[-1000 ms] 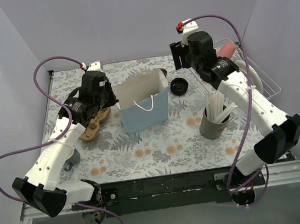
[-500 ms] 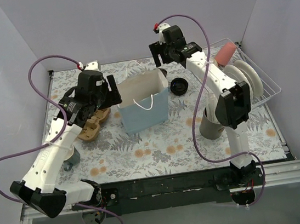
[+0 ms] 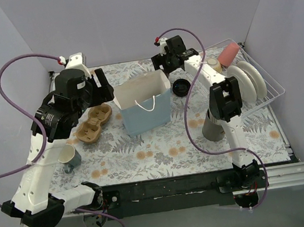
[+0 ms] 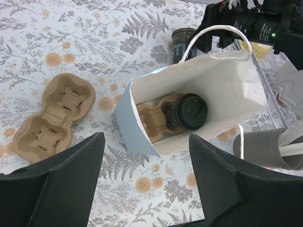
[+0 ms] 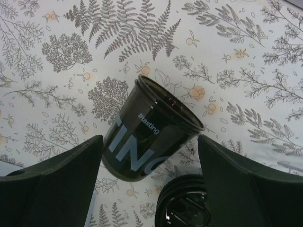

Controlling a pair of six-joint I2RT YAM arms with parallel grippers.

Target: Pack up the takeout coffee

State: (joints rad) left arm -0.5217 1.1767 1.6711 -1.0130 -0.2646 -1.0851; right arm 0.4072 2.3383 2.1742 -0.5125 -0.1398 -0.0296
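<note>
Fern-print table holds bag, cardboard carrier, mug, cup.

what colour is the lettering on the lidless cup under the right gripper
Pale blue-grey, on the black cup; clearest in right wrist view.

Both arms have moved about the paper bag.
The left fingers rose higher beside the bag. The right fingers swung from the bag's right to behind it, over the lidless black cup.
</note>
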